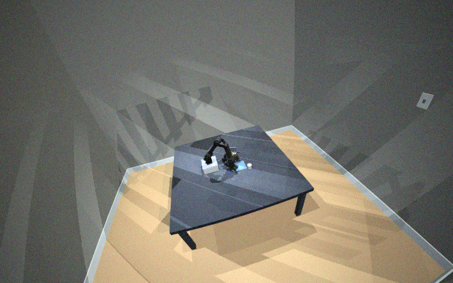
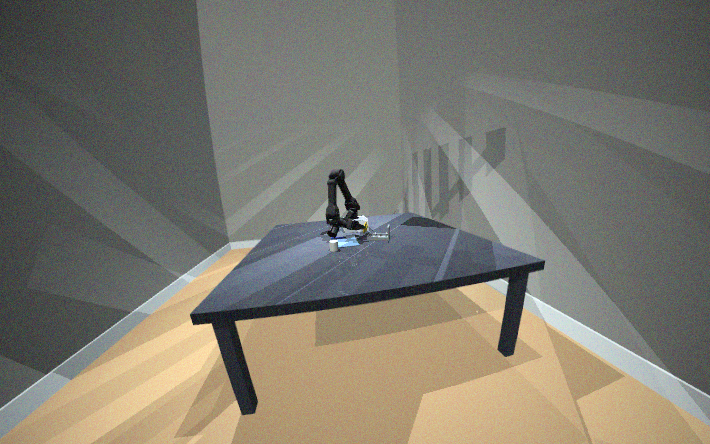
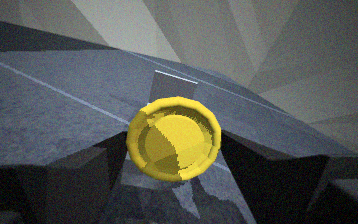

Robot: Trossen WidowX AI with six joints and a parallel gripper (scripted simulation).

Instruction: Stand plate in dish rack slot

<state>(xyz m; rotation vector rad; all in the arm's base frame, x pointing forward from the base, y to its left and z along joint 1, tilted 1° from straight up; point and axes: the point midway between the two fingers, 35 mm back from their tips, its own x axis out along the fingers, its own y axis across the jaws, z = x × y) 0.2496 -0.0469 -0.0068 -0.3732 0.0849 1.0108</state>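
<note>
From the top view, you see the arm folded over the dark tabletop, its base on a white block; the claw hangs low near the pale blue mat, with a small white cup just beside the mat's far end and a tiny blue thing on the tabletop in front of the arm. The plate is too small to make out here. In the exterior view, a speck of yellow marks the plate at the claw, between the arm and the wire rack, which stands just beside it; the cup and mat lie nearer the camera, apart from the rack. In the wrist view, the plate fills the middle: round, glossy yellow, with a faceted rim and a flat well, face toward the lens. The claw pinches it, its dark fingers flanking both sides. Behind it a pale upright piece rises from the streaked, matte tabletop; you cannot tell what it is.
</note>
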